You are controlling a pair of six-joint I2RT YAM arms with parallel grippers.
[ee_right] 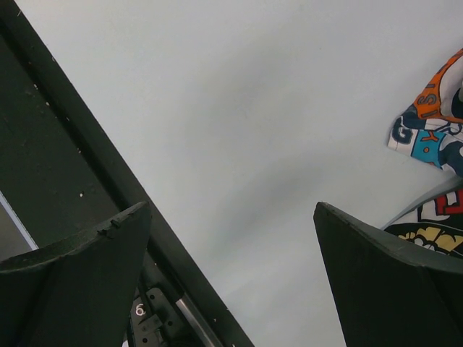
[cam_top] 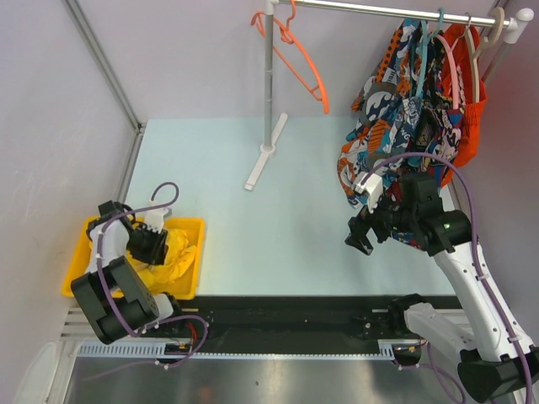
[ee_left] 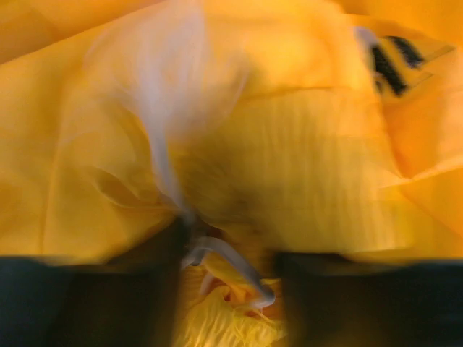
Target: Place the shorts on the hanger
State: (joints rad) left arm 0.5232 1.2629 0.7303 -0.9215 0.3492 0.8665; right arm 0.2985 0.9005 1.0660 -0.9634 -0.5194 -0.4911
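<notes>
The yellow shorts [cam_top: 174,261] lie crumpled in a yellow bin [cam_top: 192,224] at the table's near left. My left gripper [cam_top: 152,244] is pushed down into them. In the blurred left wrist view the shorts [ee_left: 289,166] fill the frame, and my left gripper [ee_left: 228,289] has bunched fabric and the pale drawstring [ee_left: 231,256] between its dark fingers; whether they pinch it does not show. The orange hanger [cam_top: 303,63] hangs on the rack's left end, bare. My right gripper [cam_top: 360,236] hovers open over the table's right side, with nothing between its fingers [ee_right: 87,267].
A grey rack post [cam_top: 269,84] stands at the back centre and carries a rail [cam_top: 396,10]. Cartoon-print shorts [cam_top: 396,109] and an orange-red garment [cam_top: 472,109] hang on other hangers, just behind my right arm. A black strip [cam_top: 278,324] runs along the near edge.
</notes>
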